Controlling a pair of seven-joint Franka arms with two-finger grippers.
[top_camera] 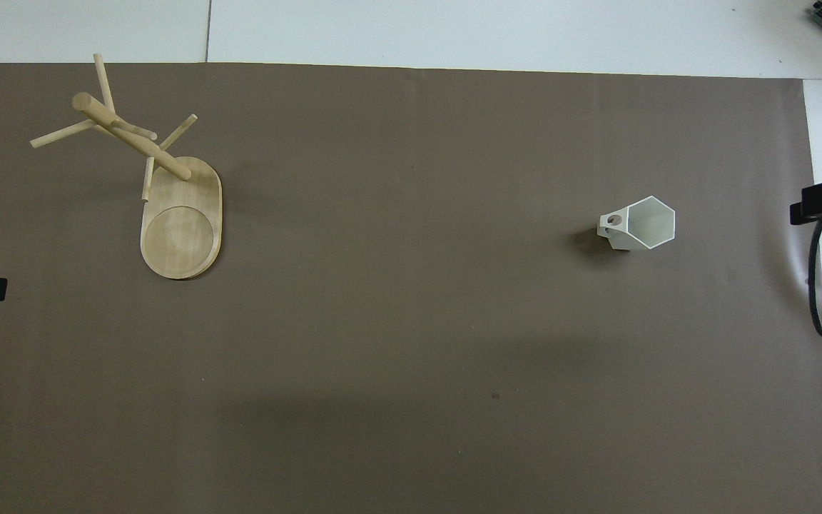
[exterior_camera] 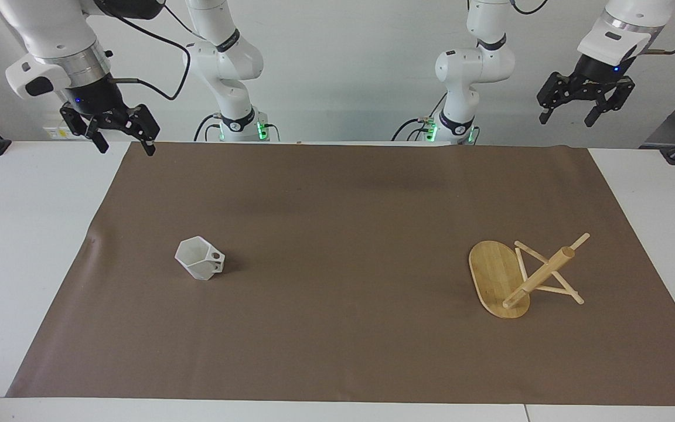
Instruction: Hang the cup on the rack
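Note:
The white faceted cup [exterior_camera: 198,258] stands upright on the brown mat, toward the right arm's end of the table. Its pierced handle points toward the left arm's end. It also shows in the overhead view [top_camera: 641,224]. The bamboo rack [exterior_camera: 539,274] stands on its oval base toward the left arm's end, and shows in the overhead view too [top_camera: 134,135]. No cup hangs on its pegs. My right gripper [exterior_camera: 125,144] is open and empty, high over the mat's edge at the right arm's end. My left gripper [exterior_camera: 566,120] is open and empty, raised over the table's left-arm end.
The brown mat [exterior_camera: 337,193] covers most of the white table [exterior_camera: 27,234]. A black cable [top_camera: 821,285] hangs by the right gripper's tip at the mat's edge. Only the grippers' tips show in the overhead view.

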